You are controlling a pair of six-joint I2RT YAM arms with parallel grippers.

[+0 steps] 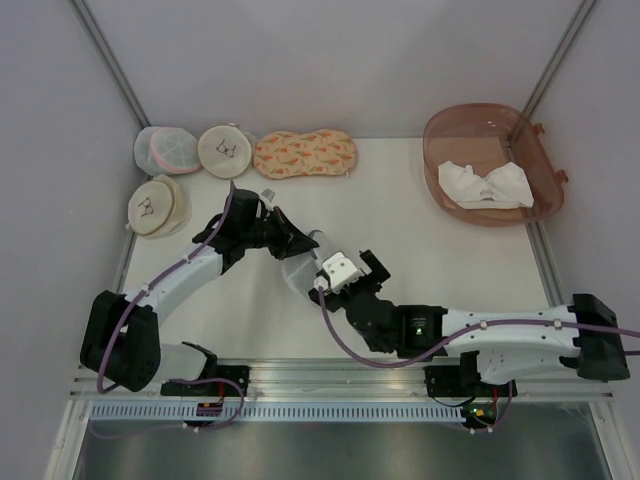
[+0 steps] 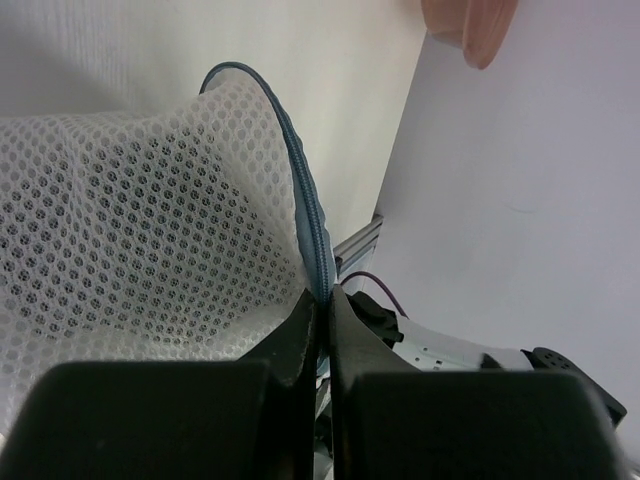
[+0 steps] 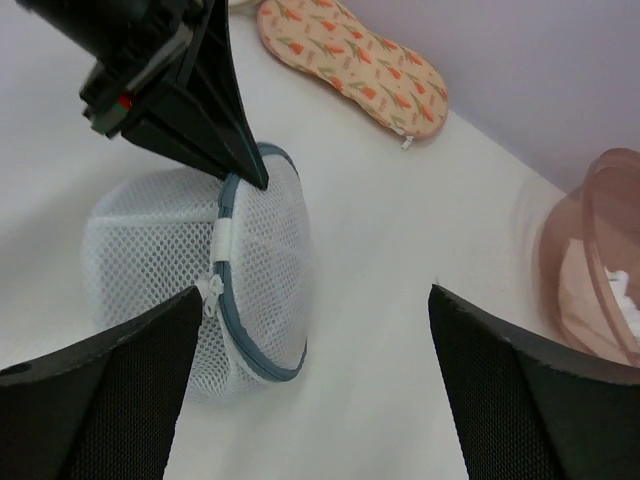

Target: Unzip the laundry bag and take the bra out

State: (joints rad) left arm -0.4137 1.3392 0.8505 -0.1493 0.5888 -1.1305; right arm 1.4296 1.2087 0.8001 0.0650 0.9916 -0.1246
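Left arm (image 1: 190, 270) extended, left gripper (image 2: 322, 297) clamped on laundry bag (image 3: 150, 250) rim, right arm (image 1: 500, 335) bent inward, right gripper (image 3: 312, 300) jaws wide apart

White honeycomb-mesh cloth laundry bag (image 3: 150, 260), blue-grey zipper rim; table (image 3: 400, 300) smooth matt white; basin (image 1: 470, 110) translucent pink plastic.

Lab test booth, white table (image 1: 430, 270), grey walls (image 1: 300, 60)

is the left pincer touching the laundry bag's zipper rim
Touching. The left wrist view shows the left pincer shut on the zipper rim of the laundry bag.
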